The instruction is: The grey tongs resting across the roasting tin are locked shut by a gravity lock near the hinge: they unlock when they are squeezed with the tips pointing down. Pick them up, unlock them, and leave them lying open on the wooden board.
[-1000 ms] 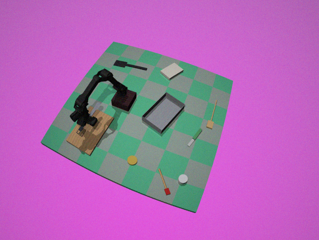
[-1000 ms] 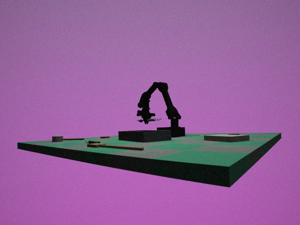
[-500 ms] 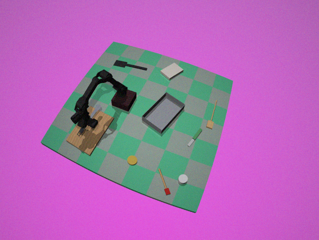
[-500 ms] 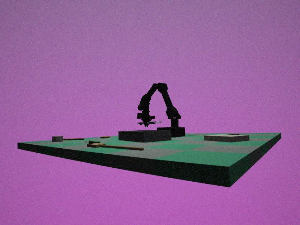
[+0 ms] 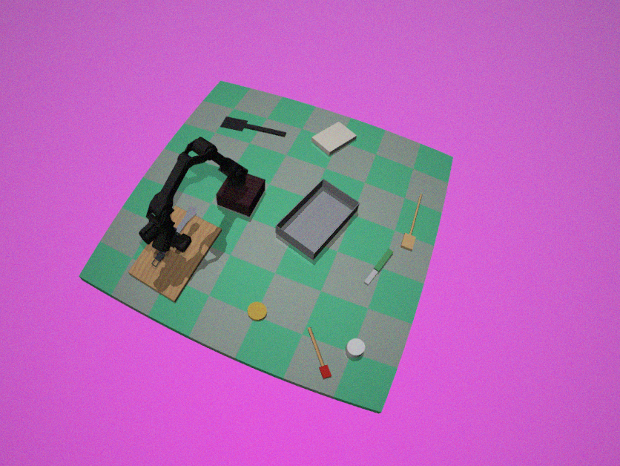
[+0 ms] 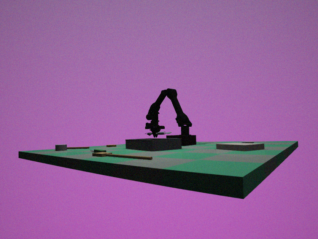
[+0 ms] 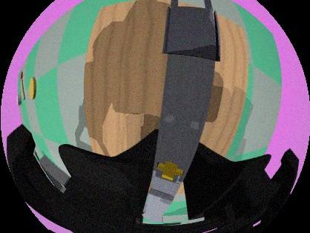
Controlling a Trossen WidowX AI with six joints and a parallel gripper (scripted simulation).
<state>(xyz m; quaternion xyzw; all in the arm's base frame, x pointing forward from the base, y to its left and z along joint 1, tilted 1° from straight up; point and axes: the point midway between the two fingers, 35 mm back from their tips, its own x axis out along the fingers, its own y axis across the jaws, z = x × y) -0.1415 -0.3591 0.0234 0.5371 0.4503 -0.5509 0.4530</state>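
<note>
The grey tongs (image 5: 188, 219) (image 6: 164, 133) (image 7: 185, 89) are held nearly level above the wooden board (image 5: 142, 266) (image 7: 233, 48). My gripper (image 5: 162, 248) (image 6: 155, 135) (image 7: 167, 134) is shut on them partway along their length and points down. In the wrist view a dark block with two thin bars is at the far end, and a yellow piece sits on the tongs near the fingers. The light grey end reaches back toward the arm's base. Whether the two arms of the tongs are locked or apart is not clear. The roasting tin (image 5: 294, 244) (image 6: 154, 144) stands apart with no tongs across it.
A black spatula (image 5: 265, 130) and a pale block (image 5: 334, 136) (image 6: 240, 147) lie at the back. A yellow disc (image 5: 256, 311), a red-headed tool (image 5: 325, 371), a white cylinder (image 5: 355, 346), a green-handled knife (image 5: 383, 260) and a wooden spatula (image 5: 408, 241) lie farther off.
</note>
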